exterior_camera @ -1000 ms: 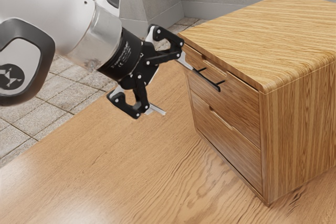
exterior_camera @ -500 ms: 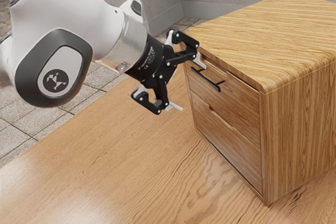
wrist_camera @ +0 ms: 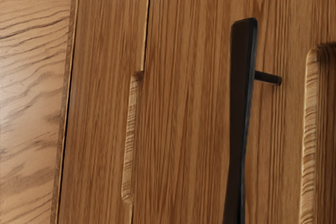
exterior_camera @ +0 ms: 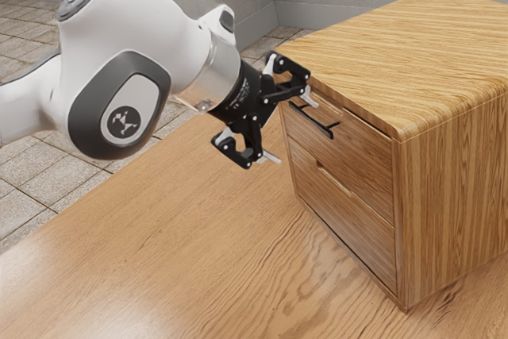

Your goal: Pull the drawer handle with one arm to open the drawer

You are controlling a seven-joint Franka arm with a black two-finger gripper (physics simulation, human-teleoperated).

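On the wood surface (exterior_camera: 198, 260) stands a cabinet (exterior_camera: 444, 156). Its top drawer (exterior_camera: 353, 139) carries a black handle (exterior_camera: 314, 121), just ahead of the gripper (exterior_camera: 291, 130), whose fingers are spread wide. It looks best to centre the bar between them, then close squarely before pulling.

soft, even light is falling from above, brightening the top of the cabinet (exterior_camera: 413, 45) while its drawer front (exterior_camera: 357, 148) is sitting slightly darker. a pale sheen is spreading over the tabletop (exterior_camera: 55, 267) at the exterior view's lower left, and shadows are showing faint.
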